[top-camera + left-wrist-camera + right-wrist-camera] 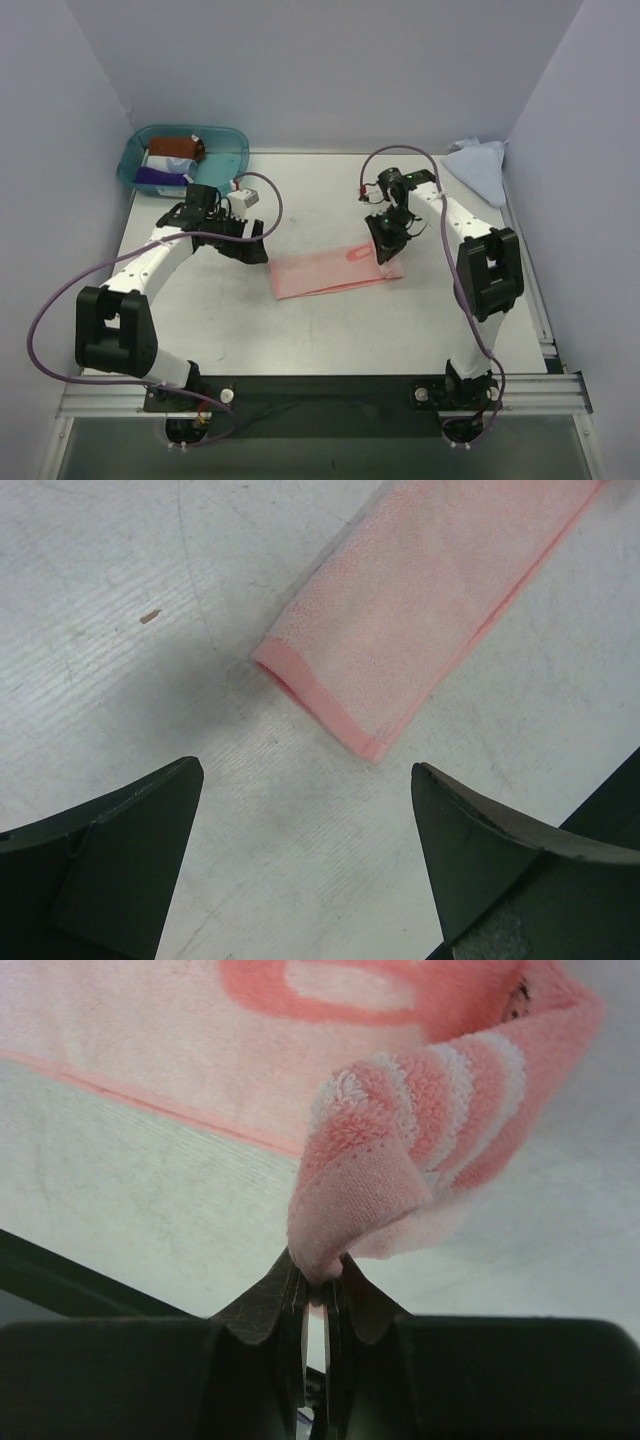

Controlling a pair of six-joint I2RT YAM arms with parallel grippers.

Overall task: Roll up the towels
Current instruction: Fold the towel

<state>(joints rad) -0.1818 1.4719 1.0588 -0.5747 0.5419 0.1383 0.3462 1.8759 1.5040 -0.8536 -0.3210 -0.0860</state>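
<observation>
My right end effector (318,1280) pinched a lifted end of the pink towel (325,275), its rolling seemingly barely begun; my left end effector (305,780) hung spread, and the blue towel (480,165) lay unrolled.

A white, scuffed table (330,330) stands under even, soft light. Lavender walls (330,60) close it in at the back and both sides. An aluminium rail (540,395) runs along its near edge.
</observation>
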